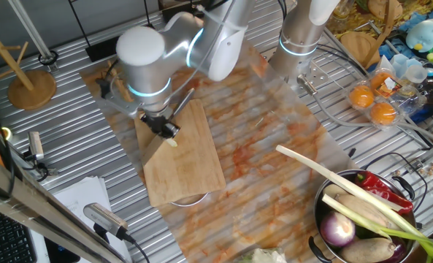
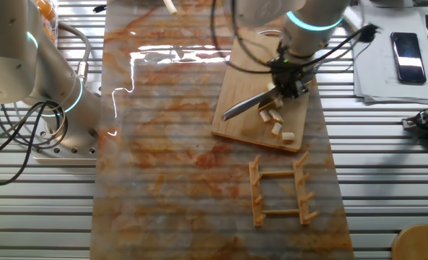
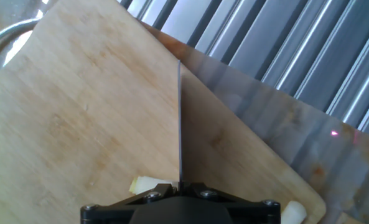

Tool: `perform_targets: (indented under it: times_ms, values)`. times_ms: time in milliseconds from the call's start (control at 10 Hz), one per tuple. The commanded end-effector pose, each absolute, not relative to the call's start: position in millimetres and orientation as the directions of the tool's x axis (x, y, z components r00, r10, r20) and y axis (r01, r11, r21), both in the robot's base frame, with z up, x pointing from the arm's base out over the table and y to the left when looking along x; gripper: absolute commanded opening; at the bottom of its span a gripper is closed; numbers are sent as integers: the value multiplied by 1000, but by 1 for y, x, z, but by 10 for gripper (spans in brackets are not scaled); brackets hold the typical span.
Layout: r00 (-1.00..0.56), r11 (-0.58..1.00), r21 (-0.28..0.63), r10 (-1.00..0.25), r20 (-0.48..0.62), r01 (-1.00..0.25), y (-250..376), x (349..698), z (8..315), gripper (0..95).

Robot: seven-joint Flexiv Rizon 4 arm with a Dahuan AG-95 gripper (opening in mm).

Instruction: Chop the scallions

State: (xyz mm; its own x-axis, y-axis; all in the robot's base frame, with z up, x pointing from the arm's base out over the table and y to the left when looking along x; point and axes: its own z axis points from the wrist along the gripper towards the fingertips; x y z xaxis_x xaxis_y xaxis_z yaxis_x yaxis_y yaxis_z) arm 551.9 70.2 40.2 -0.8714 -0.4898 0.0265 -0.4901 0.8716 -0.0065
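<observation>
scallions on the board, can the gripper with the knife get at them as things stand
Probably yes: the gripper holds the knife right over the scallions on the cutting board, with nothing between blade and pieces.

The scallions (image 2: pixel 276 124) are pale cream chunks lying on a light tan bamboo cutting board (image 1: pixel 190 157) with fine straight grain. The knife (image 2: pixel 244 106) blade is silver-grey. The pincer (image 2: pixel 288 85) is black, on a white arm (image 1: pixel 176 47) with a glowing cyan ring. Under the board, a glossy mat (image 1: pixel 274 168) is marbled in orange, rust and grey-white streaks. The counter (image 1: pixel 70 139) is silver metal with parallel ridges. At the lower right of one fixed view, a steel bowl (image 1: pixel 320 201) holds a round purple onion (image 1: pixel 339 231), a red chilli (image 1: pixel 380 188) and a long white stalk with green leaves (image 1: pixel 333 177). The wooden rack (image 2: pixel 280 191) is orange-tan.
</observation>
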Motion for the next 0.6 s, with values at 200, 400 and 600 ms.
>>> perform_targets:
  times_ms: [200,400,600]
  values:
    - [-872,872,-7,-488,35,-489,75,557,-26,0]
    - [-866,866,-19,-499,41,-500,72,553,-29,0]
    - [-858,858,-15,-512,37,-513,65,542,-28,0]
